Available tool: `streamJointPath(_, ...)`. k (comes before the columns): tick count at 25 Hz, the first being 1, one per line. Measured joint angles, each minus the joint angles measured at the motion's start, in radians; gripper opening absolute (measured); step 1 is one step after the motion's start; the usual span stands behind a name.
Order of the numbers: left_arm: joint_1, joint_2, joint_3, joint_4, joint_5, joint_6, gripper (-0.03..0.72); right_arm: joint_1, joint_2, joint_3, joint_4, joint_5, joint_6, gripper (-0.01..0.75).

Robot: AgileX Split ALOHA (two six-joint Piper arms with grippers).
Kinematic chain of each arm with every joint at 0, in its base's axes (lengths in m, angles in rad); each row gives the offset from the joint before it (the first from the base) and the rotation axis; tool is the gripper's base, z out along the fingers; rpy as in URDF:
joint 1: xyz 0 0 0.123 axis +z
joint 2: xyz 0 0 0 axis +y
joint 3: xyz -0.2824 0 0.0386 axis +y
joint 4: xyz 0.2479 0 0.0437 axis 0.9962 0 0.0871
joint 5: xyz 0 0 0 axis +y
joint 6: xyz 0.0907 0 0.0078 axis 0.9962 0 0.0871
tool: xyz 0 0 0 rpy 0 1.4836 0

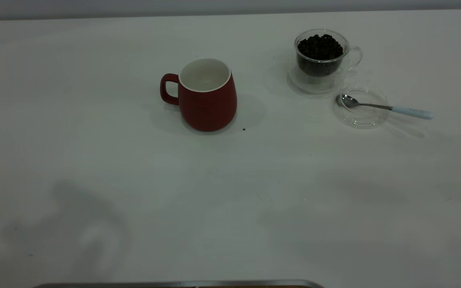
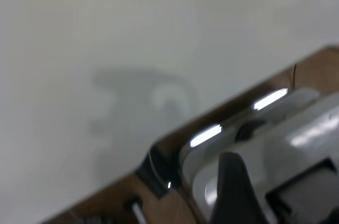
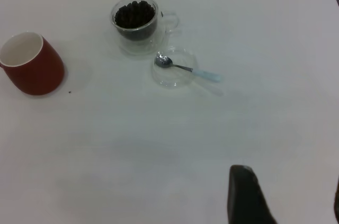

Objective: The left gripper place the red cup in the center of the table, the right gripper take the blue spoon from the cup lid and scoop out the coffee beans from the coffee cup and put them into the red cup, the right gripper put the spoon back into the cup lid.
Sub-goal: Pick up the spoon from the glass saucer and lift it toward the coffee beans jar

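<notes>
A: White table point(image 1: 94, 168), item one on your list: a plain top with a rounded far corner, a grey wall behind it. What stands on it?

B: You have the red cup point(image 1: 206, 96) upright near the middle of the table, white inside, handle turned to the left arm's side. One small dark speck point(image 1: 243, 129) lies on the table just beside its base, too small to tell what it is.

A: And toward the right arm's side?

B: You will find the coffee cup point(image 1: 321, 60) there, clear glass, standing on its wide clear base and heaped with coffee beans point(image 1: 320, 46). Just beside it, nearer the camera, sits the cup lid point(image 1: 360, 107). The blue spoon point(image 1: 386, 107) lies across that lid, its metal bowl inside the ring, its pale handle reaching past the rim and away from the red cup.

A: Your grippers?

B: Neither shows in the exterior view. The right gripper point(image 3: 288, 197) hangs above bare table, well apart from lid and spoon; its wrist view shows one dark fingertip point(image 3: 244, 195) with a wide gap to the second at the picture's edge, so its fingers are spread and hold nothing. The left gripper point(image 2: 235, 192) sits back at the table's near edge over a metal mount point(image 2: 254, 128); its fingers stand open.
</notes>
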Motion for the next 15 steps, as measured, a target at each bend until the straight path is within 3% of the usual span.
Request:
streamJointPath(7,0.000,-0.225,0.367,0.026,-0.009,0.000,0.538,0.000,0.000,0.000,0.000,0.000,0.000,0.437)
streamJointPath(10,0.000,-0.307,0.502,0.049,-0.063,0.000,0.538,0.000,0.000,0.000,0.000,0.000,0.000,0.437)
streamJointPath(15,0.000,-0.447,0.599,0.077,-0.075,0.000,0.538,0.000,0.000,0.000,0.000,0.000,0.000,0.437)
